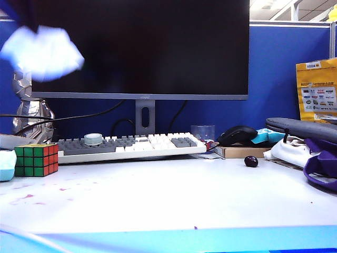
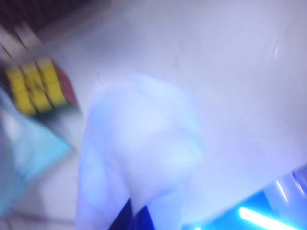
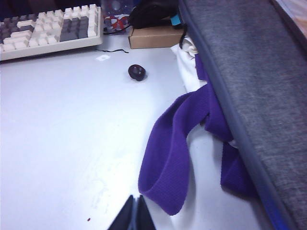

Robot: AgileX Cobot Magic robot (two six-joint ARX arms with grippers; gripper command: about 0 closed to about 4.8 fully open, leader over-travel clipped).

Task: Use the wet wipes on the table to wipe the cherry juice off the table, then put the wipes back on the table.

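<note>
White counter lies broadly open between the keyboard and its light blue front edge.
Cherry juice specks dot the left part, near the Rubik's cube; a cherry sits right, beside a purple strap. The left pincer, closed on the wet wipe, holds it blurred, high above the counter's left side. The right pincer, fingertips together and empty, hangs over bare counter near the strap.
</note>
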